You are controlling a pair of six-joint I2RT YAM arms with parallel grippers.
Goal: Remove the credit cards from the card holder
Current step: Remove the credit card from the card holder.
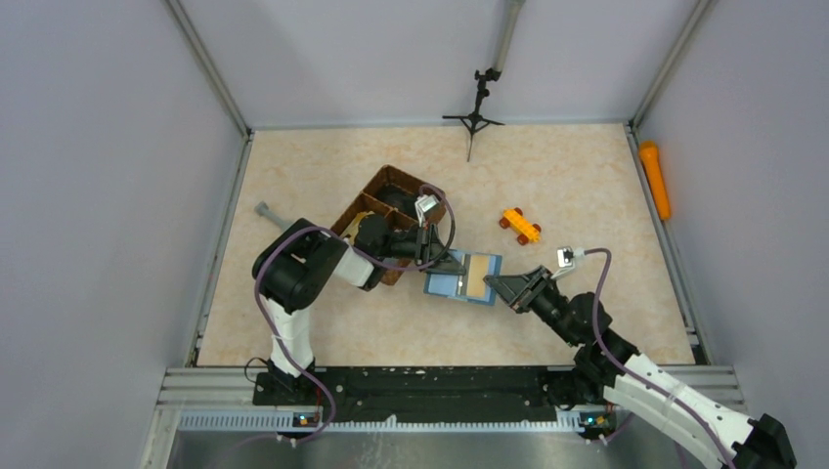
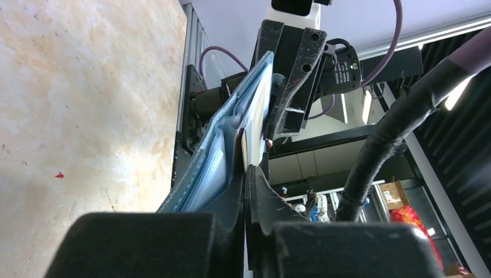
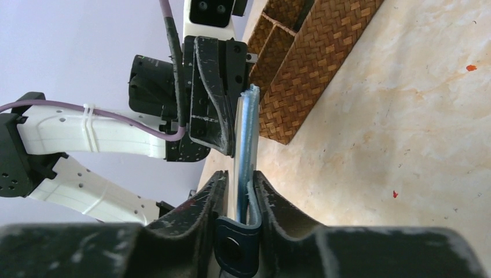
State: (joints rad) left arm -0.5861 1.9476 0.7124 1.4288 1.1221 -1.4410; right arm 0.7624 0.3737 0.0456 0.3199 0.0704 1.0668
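Reaching over the near side of the brown woven basket (image 1: 391, 174), the left arm brings the left gripper (image 1: 442, 262) to the left edge of the card holder (image 1: 450, 284). In the left wrist view its fingers (image 2: 260, 197) are pinched fully together on the thin blue edge, with no gap between them.

The card holder is spread open near the middle of the surface (image 1: 567, 176), just right of the basket and between the two grippers. Its lighter blue inside faces up, and a tan card (image 1: 477, 276) lies across its right half.

The right gripper (image 1: 494, 283) meets the holder's right edge. In the right wrist view its fingers (image 3: 272, 197) stand narrow, one close on each side of the edge-on holder, gripping it as far as the view shows.

Beyond the holder and to its right, an orange toy car (image 1: 519, 225) sits apart on the surface. An orange cylinder (image 1: 654, 179) lies along the far right rim.
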